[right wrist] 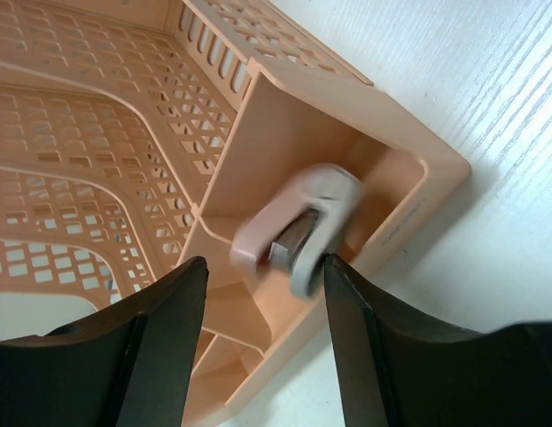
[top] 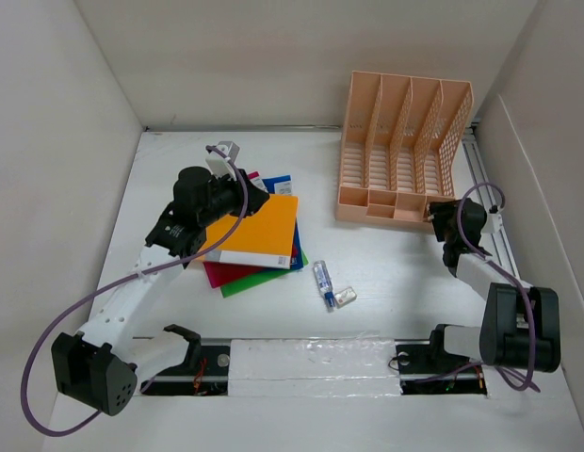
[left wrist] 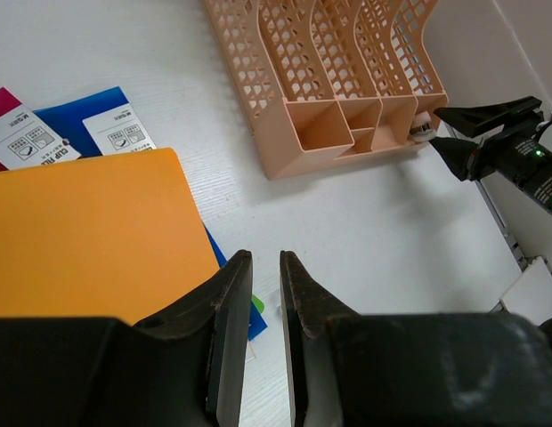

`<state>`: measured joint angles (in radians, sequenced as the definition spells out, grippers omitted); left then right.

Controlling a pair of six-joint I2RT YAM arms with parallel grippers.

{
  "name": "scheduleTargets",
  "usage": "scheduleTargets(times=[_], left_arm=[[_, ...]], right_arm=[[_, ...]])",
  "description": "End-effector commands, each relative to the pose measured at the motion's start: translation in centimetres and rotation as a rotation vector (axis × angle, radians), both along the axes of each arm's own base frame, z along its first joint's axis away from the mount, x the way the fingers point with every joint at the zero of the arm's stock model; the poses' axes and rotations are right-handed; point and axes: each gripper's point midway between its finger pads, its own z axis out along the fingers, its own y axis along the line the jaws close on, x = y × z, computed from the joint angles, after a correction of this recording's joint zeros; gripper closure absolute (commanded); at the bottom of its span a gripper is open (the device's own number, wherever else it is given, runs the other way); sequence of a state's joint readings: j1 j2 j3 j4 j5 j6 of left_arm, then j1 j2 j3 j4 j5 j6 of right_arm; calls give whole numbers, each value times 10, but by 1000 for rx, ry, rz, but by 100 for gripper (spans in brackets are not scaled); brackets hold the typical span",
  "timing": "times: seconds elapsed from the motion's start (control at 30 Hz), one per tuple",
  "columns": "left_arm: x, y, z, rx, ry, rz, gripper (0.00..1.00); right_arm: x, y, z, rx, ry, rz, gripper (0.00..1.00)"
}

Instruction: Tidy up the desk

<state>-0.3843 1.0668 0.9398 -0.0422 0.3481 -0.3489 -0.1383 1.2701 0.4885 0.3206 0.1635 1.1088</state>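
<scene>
The white desk (top: 386, 282) holds a stack of folders with an orange folder (top: 259, 231) (left wrist: 80, 231) on top. My left gripper (top: 259, 200) (left wrist: 265, 255) hovers over the stack's right edge. Its jaws stand a narrow gap apart with nothing between them. My right gripper (top: 431, 215) (right wrist: 263, 260) is open at the front right corner of the peach file rack (top: 405, 141) (right wrist: 285, 107). A small white and grey stapler (right wrist: 298, 222), blurred, sits loose in the rack's corner compartment just beyond the fingertips. It is close to the right one.
Red, green and blue folders stick out from under the orange one. A blue and white tube (top: 322, 280) and a small clear piece (top: 345, 297) lie mid-desk. The taped rail (top: 311, 363) runs along the near edge. White walls close in both sides.
</scene>
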Motion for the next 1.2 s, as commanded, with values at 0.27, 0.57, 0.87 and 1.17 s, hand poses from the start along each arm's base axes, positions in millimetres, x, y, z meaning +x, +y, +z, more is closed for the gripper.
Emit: scheduleTargets(times=[0.27, 0.57, 0.87, 1.17], left_arm=[[0, -1, 10, -15, -44, -8, 84], [3, 1, 12, -11, -50, 4, 84], [0, -1, 12, -17, -48, -9, 84], [-2, 0, 16, -21, -60, -10, 82]], right_arm=[[8, 3, 37, -2, -131, 26, 34], [-41, 71, 23, -125, -52, 350, 87], [-133, 189, -26, -184, 310, 866, 97], [-184, 249, -46, -306, 522, 1080, 44]])
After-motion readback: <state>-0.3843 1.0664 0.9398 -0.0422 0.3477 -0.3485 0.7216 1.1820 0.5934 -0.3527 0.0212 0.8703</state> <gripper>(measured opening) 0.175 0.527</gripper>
